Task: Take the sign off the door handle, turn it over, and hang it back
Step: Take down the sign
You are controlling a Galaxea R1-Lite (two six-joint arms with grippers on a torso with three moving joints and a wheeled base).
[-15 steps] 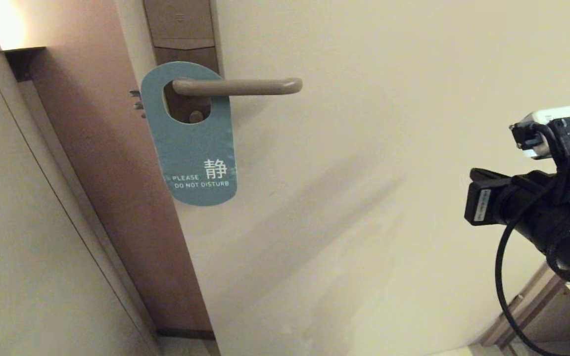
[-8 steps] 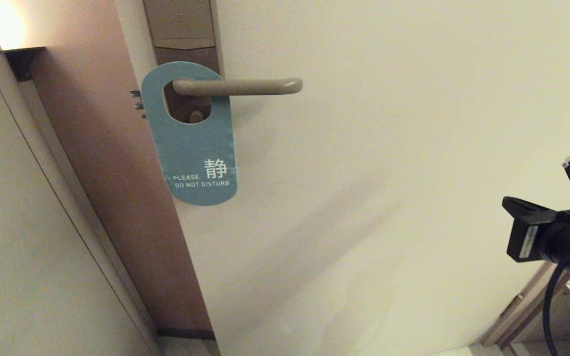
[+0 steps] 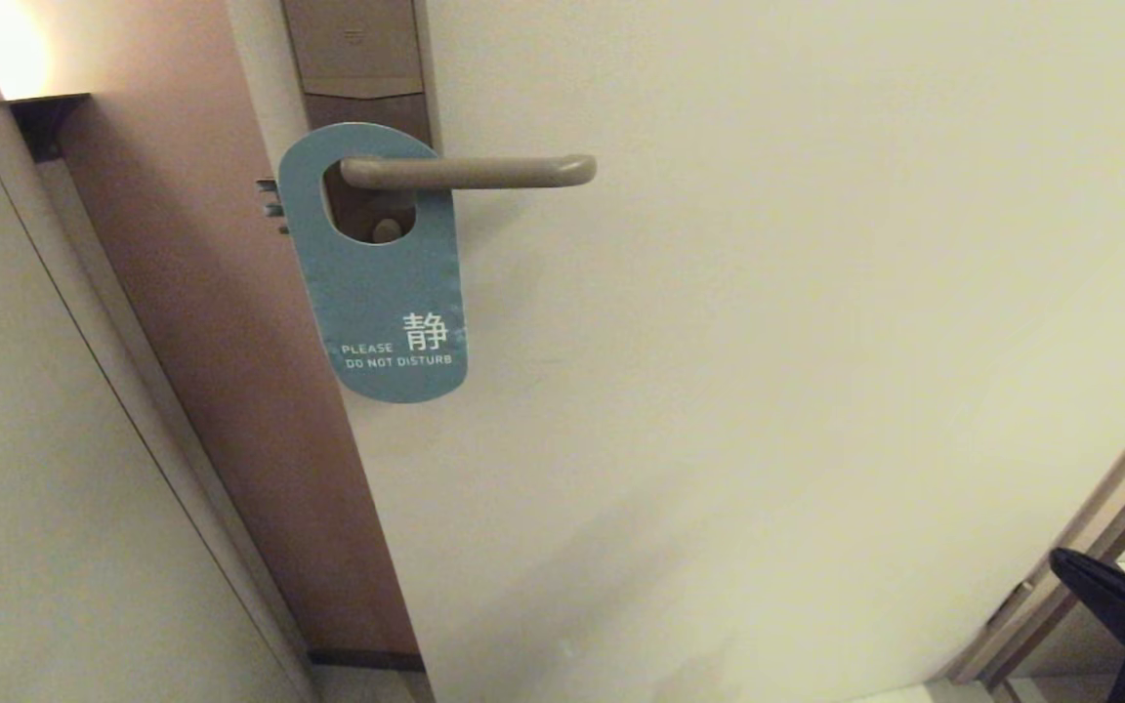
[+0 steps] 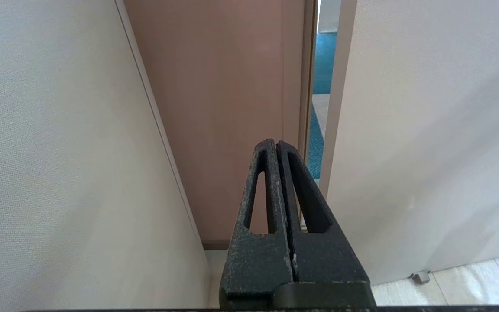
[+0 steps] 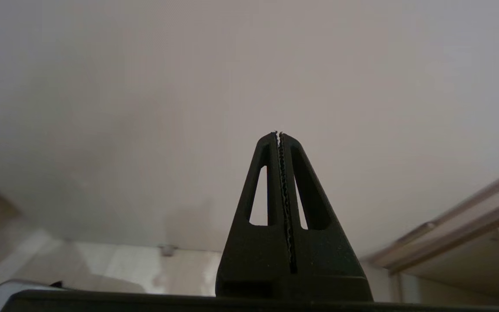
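Note:
The sign [image 3: 382, 293] hangs on the door handle [image 3: 484, 171], blue side out, reading "PLEASE DO NOT DISTURB". The handle passes through its oval hole and sticks out to the right from a brown lock plate [image 3: 357, 59]. My right gripper [image 5: 278, 134] is shut with nothing in it, facing the bare cream door low down; in the head view only a black part of that arm [image 3: 1124, 610] shows at the bottom right corner, far from the sign. My left gripper [image 4: 275, 143] is shut and empty, low by the door's edge, and is outside the head view.
The cream door [image 3: 768, 342] stands ajar, with a brown door frame [image 3: 201, 293] and a pale wall [image 3: 35, 488] to the left. A wall lamp [image 3: 6, 49] glows at top left. Blue carpet [image 4: 321, 78] shows through the gap. A wooden frame [image 3: 1090, 547] runs at the lower right.
My right arm has dropped down and to the right, from mid-height at the right edge to almost out of the head view. The sign and handle have not moved.

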